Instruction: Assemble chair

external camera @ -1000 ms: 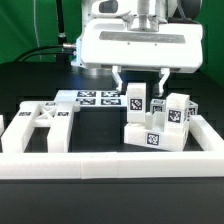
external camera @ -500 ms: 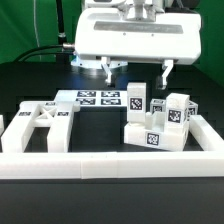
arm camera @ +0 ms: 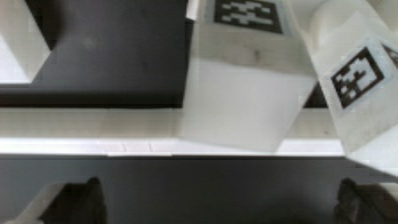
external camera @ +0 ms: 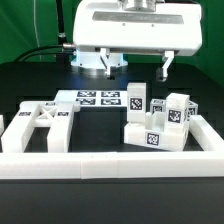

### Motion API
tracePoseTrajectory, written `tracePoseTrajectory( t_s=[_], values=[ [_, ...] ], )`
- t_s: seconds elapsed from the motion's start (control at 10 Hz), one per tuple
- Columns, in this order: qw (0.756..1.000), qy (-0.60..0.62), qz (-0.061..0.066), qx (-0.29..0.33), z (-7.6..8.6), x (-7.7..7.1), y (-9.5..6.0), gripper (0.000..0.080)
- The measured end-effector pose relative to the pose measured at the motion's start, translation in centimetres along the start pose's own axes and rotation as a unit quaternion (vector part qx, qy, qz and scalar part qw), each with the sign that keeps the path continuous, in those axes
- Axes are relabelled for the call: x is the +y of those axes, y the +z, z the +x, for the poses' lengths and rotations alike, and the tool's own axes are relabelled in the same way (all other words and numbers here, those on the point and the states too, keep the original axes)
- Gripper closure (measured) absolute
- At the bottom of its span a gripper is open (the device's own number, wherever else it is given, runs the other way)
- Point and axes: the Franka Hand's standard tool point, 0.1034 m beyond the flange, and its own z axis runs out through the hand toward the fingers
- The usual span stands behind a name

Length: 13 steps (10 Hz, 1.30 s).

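Gripper point(external camera: 138, 68) hovers high, fingers spread, holding nothing | chair posts point(external camera: 158, 112) stand upright below and in front of it, toward the exterior view's right | we judge the next reach a move over them, then a vertical descent along their long axis

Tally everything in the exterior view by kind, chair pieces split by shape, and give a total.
cross-braced chair piece, lying flat: 1
blocky chair pieces clustered at the exterior view's right: 5, as far as overlap lets me separate them
marker board: 1
border rail: 1
gripper, open and empty: 1
Total: 9
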Motion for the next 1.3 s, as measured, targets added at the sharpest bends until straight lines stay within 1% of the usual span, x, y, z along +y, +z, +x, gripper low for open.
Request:
tracePoseTrajectory(
  t_s=[0.2, 0.3, 0.4, 0.5, 0.6, 0.7, 0.8, 0.9, 1.0, 1.1, 1.3],
  values=[
    [1.000, 0.000, -0.001, -0.003, -0.2, 0.2, 0.2, 0.0151],
    [0.999, 0.004, 0.005, -0.054, -1.0, 0.2, 0.5, 0.0151],
    [0.997, 0.006, 0.008, -0.078, -0.5, 0.5, 0.5, 0.0151],
    [0.993, 0.011, 0.013, -0.115, -0.7, 0.6, 0.7, 0.0151],
    [0.990, 0.013, 0.017, -0.140, -0.9, 0.3, 0.7, 0.0151],
    [0.983, 0.017, 0.024, -0.180, -1.3, -0.2, 0.6, 0.0151],
    [0.980, 0.016, 0.026, -0.194, -1.1, -0.5, 0.6, 0.0151],
    [0.972, 0.016, 0.031, -0.233, -1.7, -0.8, 0.6, 0.0151],
    [0.967, 0.014, 0.033, -0.252, -1.6, -1.0, 0.7, 0.0151],
    [0.968, 0.014, 0.032, -0.250, -1.6, -0.9, 1.0, 0.0151],
    [0.968, 0.008, 0.031, -0.247, -1.9, -0.4, 1.3, 0.0151]
  ],
)
